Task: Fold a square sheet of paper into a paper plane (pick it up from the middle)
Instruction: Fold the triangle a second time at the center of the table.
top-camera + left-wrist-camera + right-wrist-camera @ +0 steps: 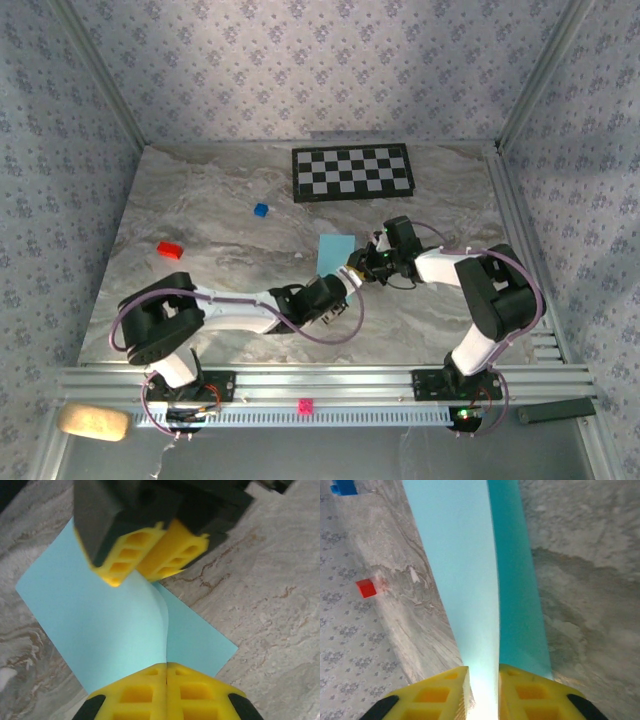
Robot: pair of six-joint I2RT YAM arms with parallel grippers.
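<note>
— Grippers nearest the bases: how many, and doing what?
— Two, one per arm. The left gripper [166,666] is clamped on a raised crease of the single sheet of paper [95,615]. The right gripper [482,675] straddles the same crease from the opposite end, fingertips facing the left one's.
— Where does the sheet sit?
— Mid-table, just beyond the left gripper. Its flat part rests on the table [200,190] and the ridge is lifted between the fingers.
— Anything else around?
— One red block [169,249] well to the left, one blue cube [261,210] farther back, and one checkerboard [352,172] near the far edge. All lie apart from the sheet. From above, the right gripper covers part of the sheet's right edge.
— Surface and room?
— A grey-veined, marble-look tabletop with an aluminium rail [330,380] along its near edge. Patterned walls [300,70] stand on three sides.
</note>
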